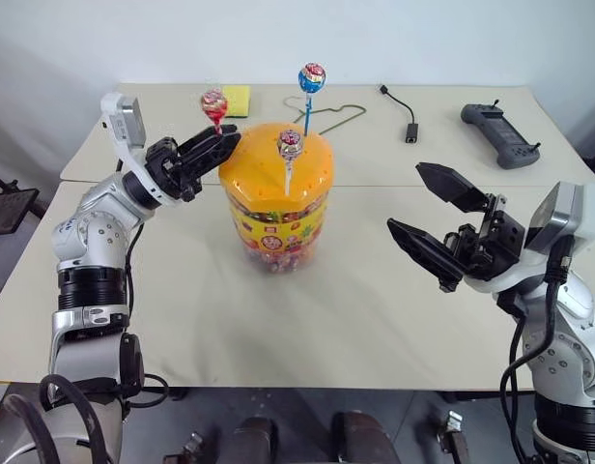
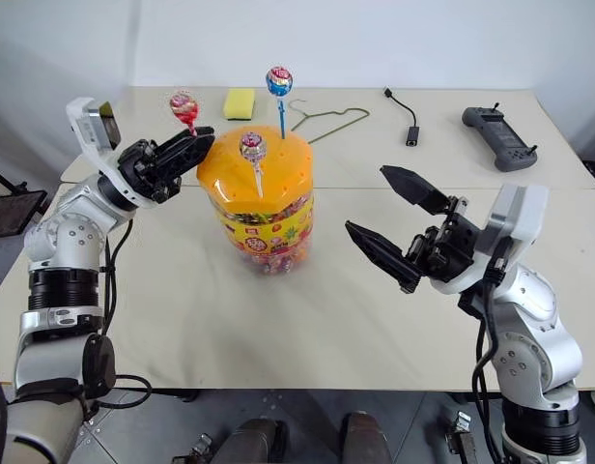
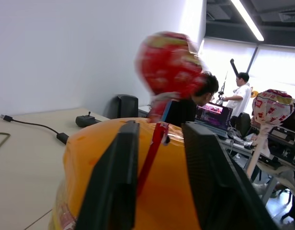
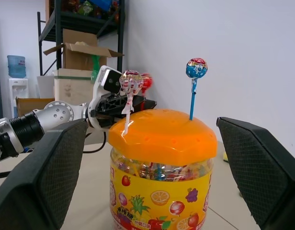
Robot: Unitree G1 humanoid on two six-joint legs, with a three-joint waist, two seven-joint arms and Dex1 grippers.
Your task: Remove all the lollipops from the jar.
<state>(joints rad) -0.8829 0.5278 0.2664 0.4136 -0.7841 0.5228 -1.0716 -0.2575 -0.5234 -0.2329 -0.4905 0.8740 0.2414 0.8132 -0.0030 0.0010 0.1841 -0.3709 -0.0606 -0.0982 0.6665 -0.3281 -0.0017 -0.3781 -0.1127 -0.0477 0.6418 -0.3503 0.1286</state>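
Closing on red lollipop [image 1: 213,103] stick | left pincer [image 1: 220,143] | beside jar [image 1: 276,208]

— What sits between the left gripper [image 3: 159,191] fingers?
— A red stick, belonging to the red lollipop [image 3: 169,64]; its wrapped head stands above the fingertips.
— Behind it?
— The orange domed lid of the jar [image 3: 90,153], close up. A pinkish lollipop [image 3: 273,108] on a white stick stands beside it.
— Further back?
— A black cable [image 3: 30,125] on the desk [image 3: 18,177]; a person [image 3: 241,93] at a screen.

left gripper [image 1: 223,141] jaws partly open, closing; right gripper [image 1: 425,211] jaws wide.
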